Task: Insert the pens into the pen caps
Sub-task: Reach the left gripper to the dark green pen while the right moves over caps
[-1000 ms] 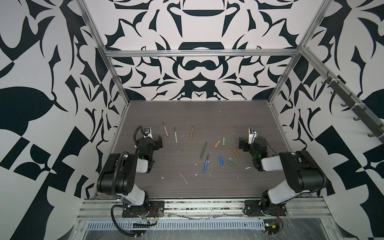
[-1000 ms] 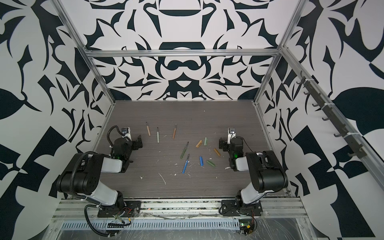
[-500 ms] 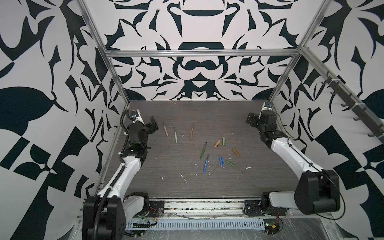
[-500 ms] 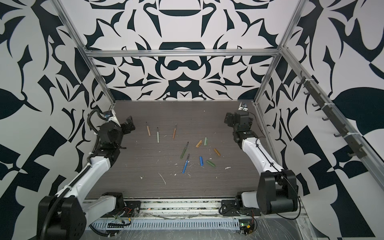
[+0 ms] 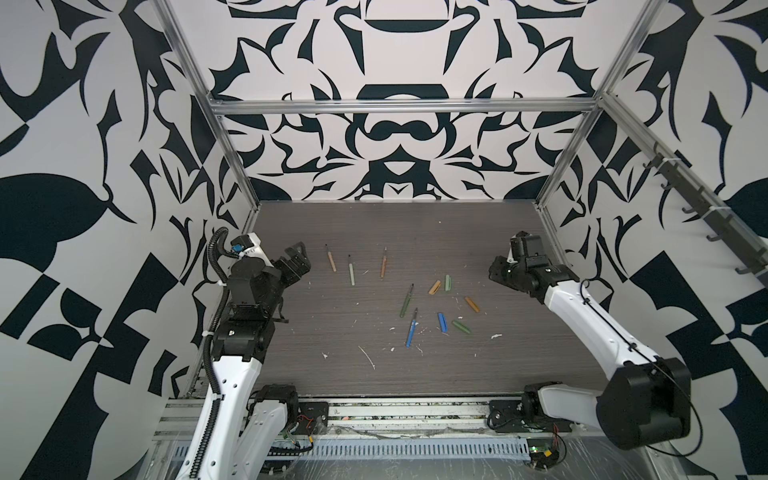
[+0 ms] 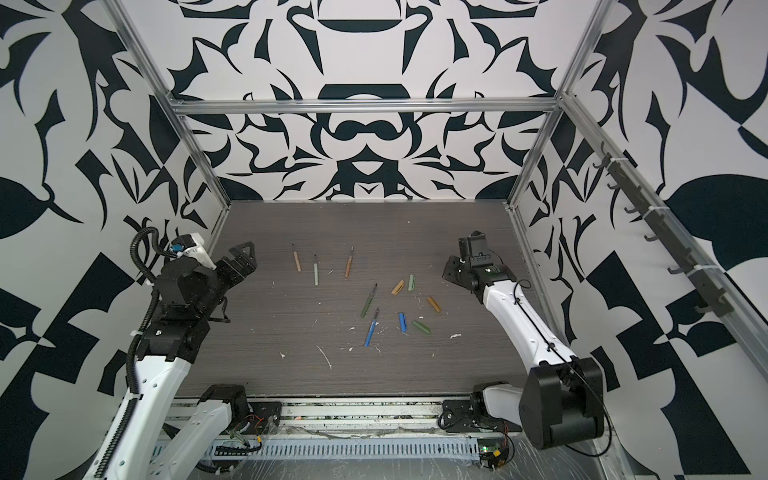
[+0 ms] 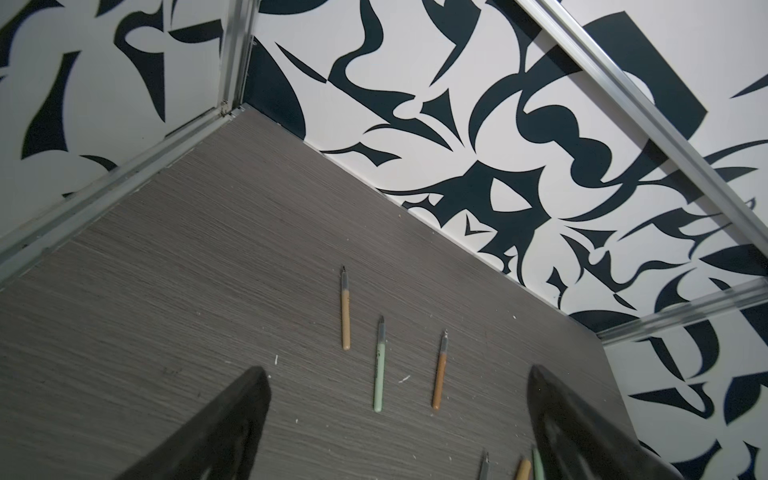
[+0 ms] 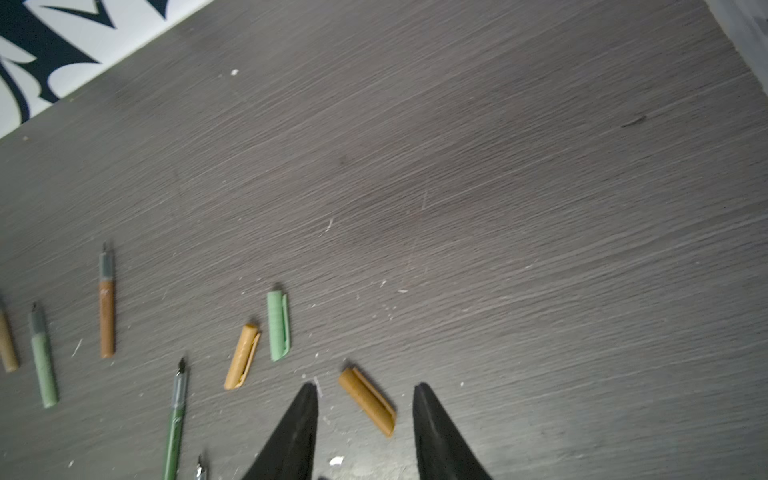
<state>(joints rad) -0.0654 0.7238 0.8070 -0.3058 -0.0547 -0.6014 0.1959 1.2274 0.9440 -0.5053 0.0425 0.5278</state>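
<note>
five pens point(image 5: 411, 332), five caps point(image 5: 442, 322); markings too blurred to read.

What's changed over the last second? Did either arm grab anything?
Both arms rose from their folded rest near the front edge and reached toward the back. The left gripper now hangs open beside the three far pens, the right gripper open, facing the caps. Nothing taken or dropped. Pens and caps lie where they were.

Three uncapped pens point(image 5: 351, 274) lay in a row just left of centre; two more and five loose caps point(image 5: 442, 322) lay scattered lower right.
</note>
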